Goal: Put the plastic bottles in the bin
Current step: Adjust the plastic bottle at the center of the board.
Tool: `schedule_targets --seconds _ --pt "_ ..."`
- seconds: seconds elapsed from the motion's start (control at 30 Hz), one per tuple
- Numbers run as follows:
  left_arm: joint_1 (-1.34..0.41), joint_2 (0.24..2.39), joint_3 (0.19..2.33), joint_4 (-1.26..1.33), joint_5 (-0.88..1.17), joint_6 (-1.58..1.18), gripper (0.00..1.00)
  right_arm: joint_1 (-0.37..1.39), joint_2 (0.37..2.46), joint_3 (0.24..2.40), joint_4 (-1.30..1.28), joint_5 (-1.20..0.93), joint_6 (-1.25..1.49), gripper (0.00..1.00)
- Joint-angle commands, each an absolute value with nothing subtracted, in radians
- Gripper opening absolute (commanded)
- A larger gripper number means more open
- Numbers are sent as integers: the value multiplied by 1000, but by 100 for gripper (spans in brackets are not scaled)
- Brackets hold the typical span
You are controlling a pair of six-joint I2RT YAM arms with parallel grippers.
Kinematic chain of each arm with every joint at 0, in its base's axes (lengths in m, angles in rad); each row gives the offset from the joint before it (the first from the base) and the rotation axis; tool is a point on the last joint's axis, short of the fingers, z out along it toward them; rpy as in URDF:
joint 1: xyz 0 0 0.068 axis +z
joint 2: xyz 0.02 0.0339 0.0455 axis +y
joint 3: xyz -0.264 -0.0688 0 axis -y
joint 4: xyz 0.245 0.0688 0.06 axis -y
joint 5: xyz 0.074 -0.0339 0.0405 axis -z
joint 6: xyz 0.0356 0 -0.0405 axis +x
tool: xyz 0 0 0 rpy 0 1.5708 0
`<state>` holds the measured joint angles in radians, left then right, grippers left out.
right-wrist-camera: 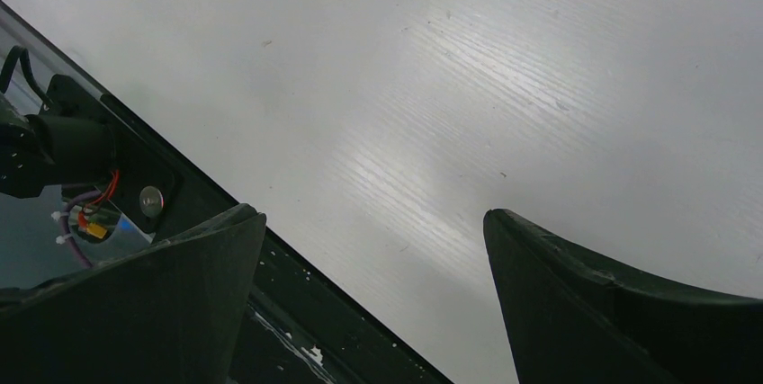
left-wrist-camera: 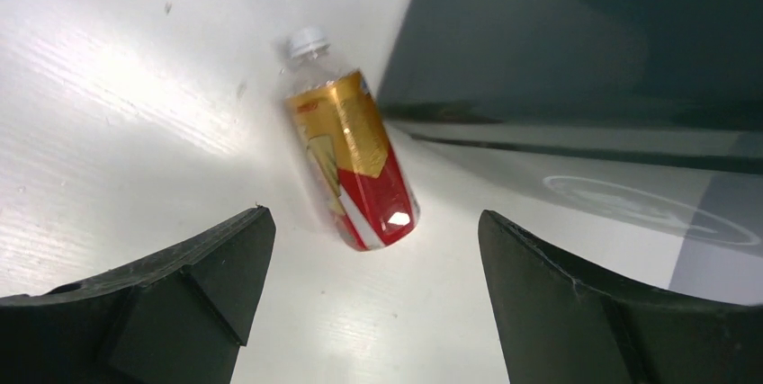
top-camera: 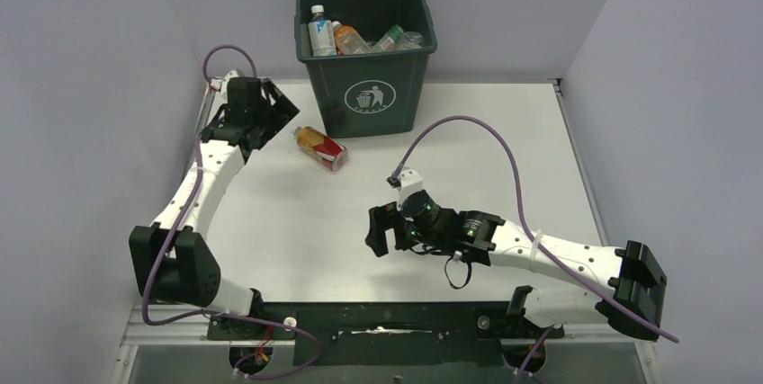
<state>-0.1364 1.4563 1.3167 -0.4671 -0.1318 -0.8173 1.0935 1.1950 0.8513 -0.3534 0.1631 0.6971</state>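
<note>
Large dark green square plastic bin [top-camera: 400, 87] stands upright at the far middle of the white surface [top-camera: 297, 222], with a white disposal symbol on its near face. Inside it, several clear plastic bottles lie heaped: one with a white cap and a pale blue label [top-camera: 319, 35], one orange [top-camera: 349, 40], and one with a green label [top-camera: 390, 39]. Any others beneath them cannot be counted. One clear plastic bottle with a red and gold label and a white cap [top-camera: 321, 147] lies on its side on the surface, just beside the near left corner of the bin, cap toward the far left and base toward the near right. In the left wrist view a narrow strip of surface shows between this bottle [left-wrist-camera: 355, 164] and the bin wall [left-wrist-camera: 576, 33]. The left arm's fingers [top-camera: 281, 103] are spread apart with nothing held, just left of the lying bottle. From the wrist, the bottle's base end sits in line with the gap between the fingers [left-wrist-camera: 180, 294], which do not touch it. The right arm's fingers [top-camera: 378, 231] are spread wide and empty, pointing left over bare surface [right-wrist-camera: 450, 87] in the near middle, well apart from the bottle and the bin. The right wrist view shows these fingers [right-wrist-camera: 153, 303], the surface and the black mounting rail [right-wrist-camera: 297, 312] at its near edge.
</note>
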Motion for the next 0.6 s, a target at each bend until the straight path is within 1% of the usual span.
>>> schedule_targets --seconds 0.0,0.23,0.43,0.57 --pt "-144 1497 1260 -380 -114 -877 84 1090 1176 872 -325 178 694 98" --pt "-147 1626 1303 -402 -129 -943 85 1091 1151 854 -326 183 699 98" --pt "-152 1738 1352 -379 -72 -995 85 1088 1144 841 -315 189 698 98" --pt "-149 1789 1387 -359 -65 -1006 85 1078 1155 870 -325 198 671 98"
